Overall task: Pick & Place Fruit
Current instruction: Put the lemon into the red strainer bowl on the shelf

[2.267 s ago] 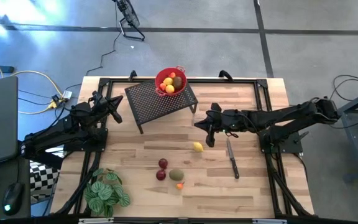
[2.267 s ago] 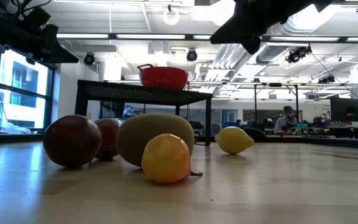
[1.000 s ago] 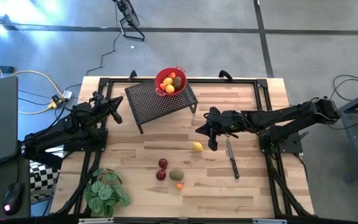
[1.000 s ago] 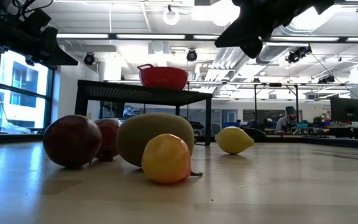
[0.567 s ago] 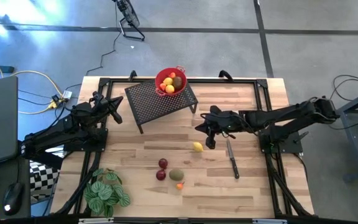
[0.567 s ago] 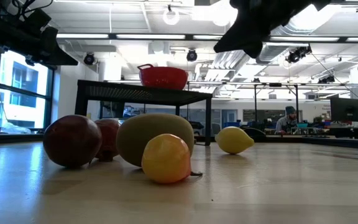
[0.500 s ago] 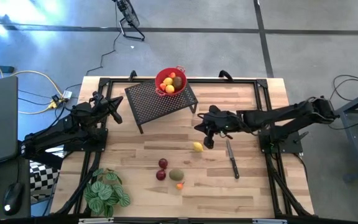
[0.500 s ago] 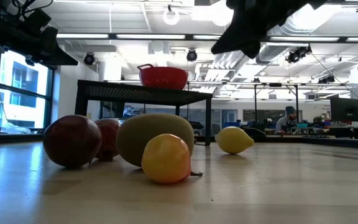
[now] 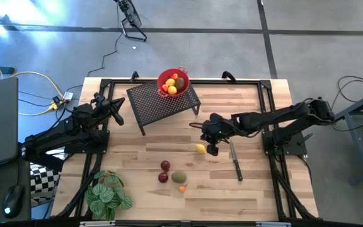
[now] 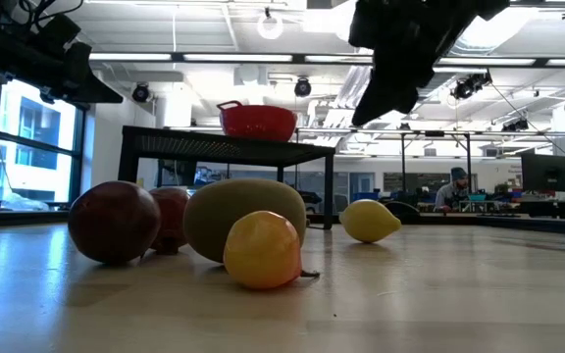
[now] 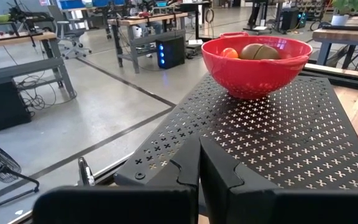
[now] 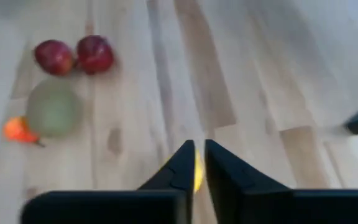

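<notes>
A yellow lemon-like fruit [image 9: 200,149] lies on the wooden table near its middle. My right gripper [image 9: 211,150] hangs above it, slanting down, its fingers only a narrow slit apart; the lemon [image 12: 197,175] shows through that slit. Two dark red balls [image 9: 164,166], a green oval [image 9: 179,178] and a small orange fruit [image 9: 182,187] rest on the table nearer the front edge. More fruit lies in the red bowl [image 9: 180,70]. My left gripper [image 11: 199,142] waits shut at the far left, level, facing the bowl.
The red bowl stands on a black perforated stand [image 9: 162,101] at the table's far side. A knife [image 9: 235,161] lies just right of the lemon. A green leafy plant [image 9: 108,195] sits at the near left corner. A person sits in the room beyond [image 10: 454,186].
My right gripper has moved a little toward the table's front edge and down, and has tipped from a shallow slant to a steeper one over the lemon. The fruit has stayed where it was.
</notes>
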